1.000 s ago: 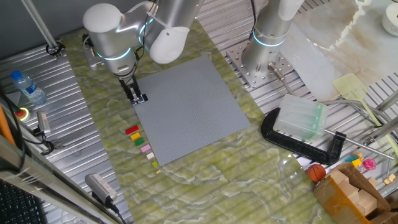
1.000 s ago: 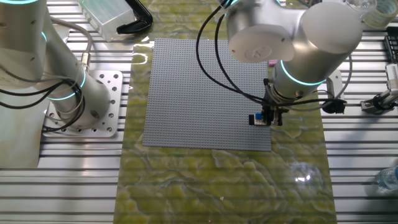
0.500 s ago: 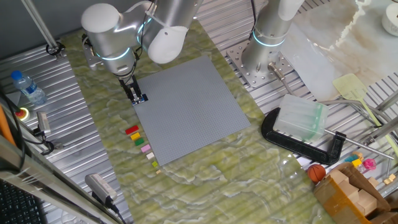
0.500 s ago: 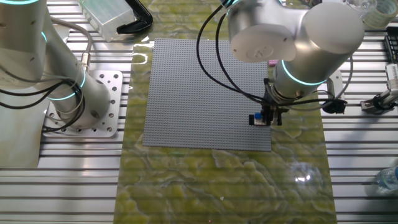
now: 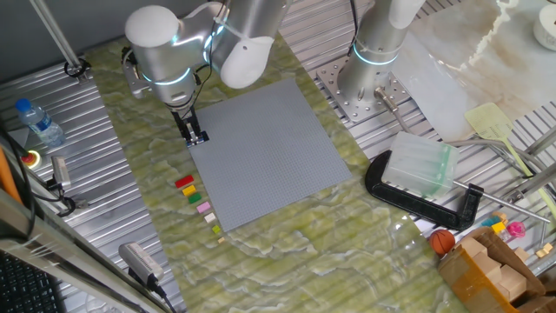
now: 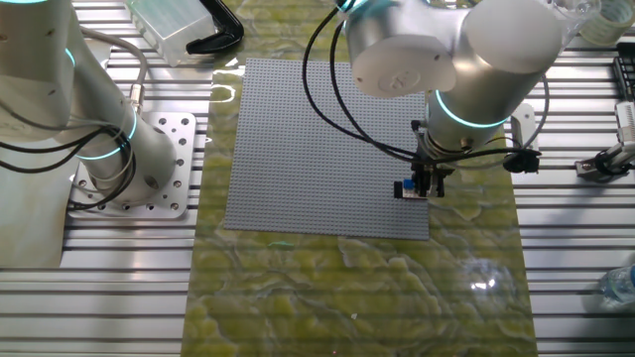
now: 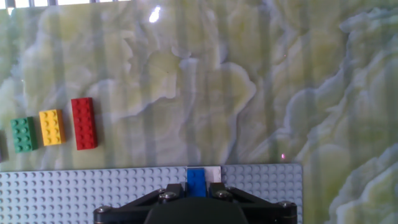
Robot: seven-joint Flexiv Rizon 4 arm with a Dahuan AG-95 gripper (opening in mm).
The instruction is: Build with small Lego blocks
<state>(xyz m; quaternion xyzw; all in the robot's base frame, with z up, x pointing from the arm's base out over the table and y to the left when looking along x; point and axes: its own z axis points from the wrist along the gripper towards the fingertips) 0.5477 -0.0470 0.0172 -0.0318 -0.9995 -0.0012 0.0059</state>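
Silver and round-jointed, the arm bent over the far corner of the grey baseplate (image 5: 269, 152), its wrist pointing straight down so that the gripper (image 5: 195, 137) stood upright at the plate's edge. That edge ran just in front of the fingers in the hand view, with green marbled tabletop (image 7: 249, 81) beyond it; most of the studded plate stretched bare behind and to the side of the hand. The pincer was pressed on a blue brick (image 7: 196, 182), which sat at the very rim of the plate (image 7: 81, 193) with a cream-white brick (image 7: 213, 174) touching it on one side; whether the blue brick was seated on the studs or only touching them could not be told. From the other fixed camera the blue piece (image 6: 408, 187) showed beside the dark fingers (image 6: 429, 181). Off the plate, well apart from the gripper, a red brick (image 7: 83, 123), a yellow brick (image 7: 51, 127) and a green brick (image 7: 23, 134) lay side by side in a row on the tabletop.
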